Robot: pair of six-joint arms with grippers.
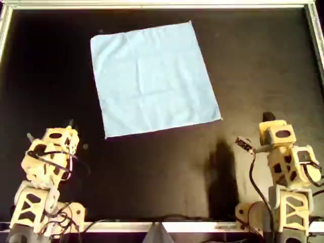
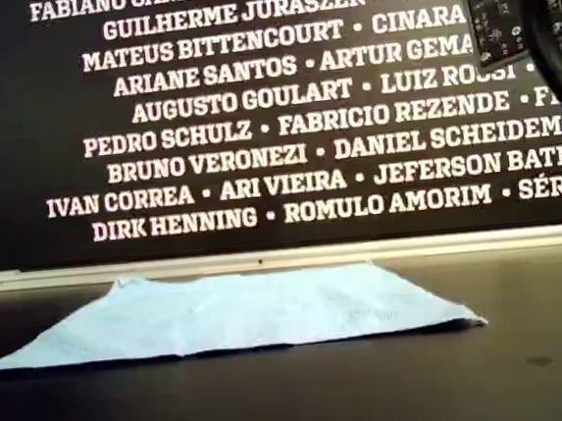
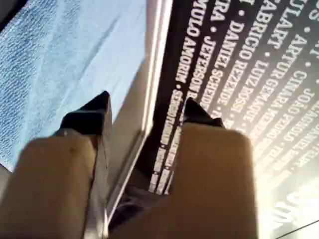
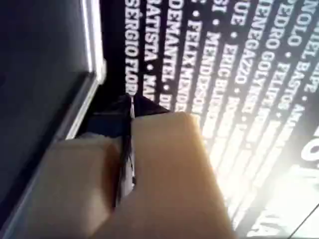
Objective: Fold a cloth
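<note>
From my console the cloth [image 1: 153, 79] lies spread flat and unfolded on the black table [image 1: 253, 76], in the far half of the overhead view and a little left of centre. It is close to square, so I can read no clear long axis; what I can read is its rotation. Its edges are skewed against the table frame [image 1: 152, 4]: the far edge climbs toward the overhead view's right, so the far right corner sits nearest the frame, and the near right corner reaches furthest toward the overhead view's right. Faint crease lines cross its middle. In the exterior view the cloth [image 2: 241, 312] shows as a low, wide, pale blue sheet lying on the surface, in front of a black wall of white names [image 2: 283, 122]. Both arms are parked at the near edge of the overhead view, well apart from the cloth. The left gripper [image 3: 144, 112] has its jaws spread with a clear gap between the dark tips, holding nothing, and through that gap I see the frame rail with the blue fabric to one side. The right gripper [image 4: 130, 107] has its jaws pressed together, tips meeting with nothing between them, looking out over bare table and the lettered wall.
</note>
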